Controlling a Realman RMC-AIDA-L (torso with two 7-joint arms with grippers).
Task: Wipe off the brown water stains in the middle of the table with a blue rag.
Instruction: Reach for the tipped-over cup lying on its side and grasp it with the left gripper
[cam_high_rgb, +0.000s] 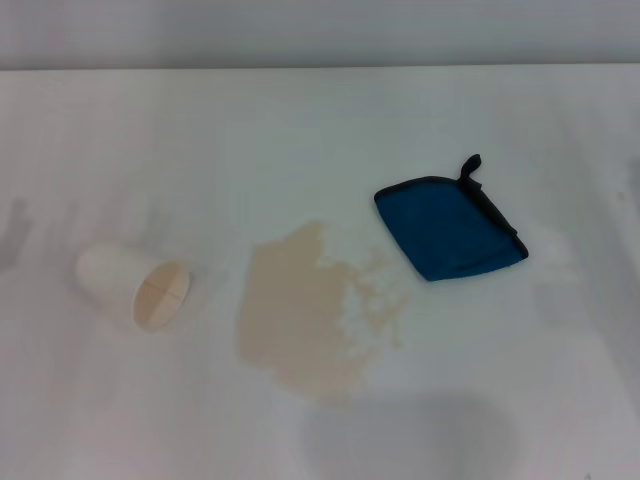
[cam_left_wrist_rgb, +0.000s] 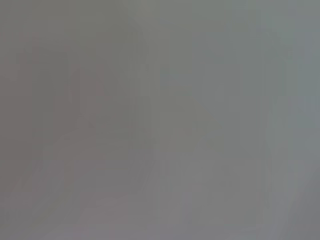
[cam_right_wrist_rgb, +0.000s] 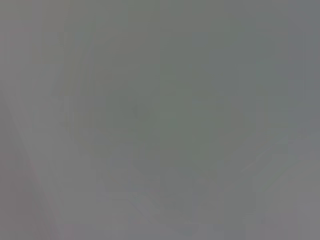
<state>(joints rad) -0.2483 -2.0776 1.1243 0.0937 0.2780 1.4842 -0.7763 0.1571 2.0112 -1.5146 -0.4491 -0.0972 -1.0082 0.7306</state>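
In the head view, the brown water stains (cam_high_rgb: 305, 312) spread as a pale tan blotch with a ragged, speckled right edge in the middle of the white table (cam_high_rgb: 320, 130). The blue rag (cam_high_rgb: 447, 228) lies flat just right of and behind the blotch, apart from it, its black loop pointing toward the far side. Neither gripper nor arm appears in the head view. Both wrist views are a featureless grey and reveal nothing.
A white paper cup (cam_high_rgb: 135, 287) lies on its side at the left, its mouth facing the front right. A grey shadow (cam_high_rgb: 410, 435) falls on the table near the front edge.
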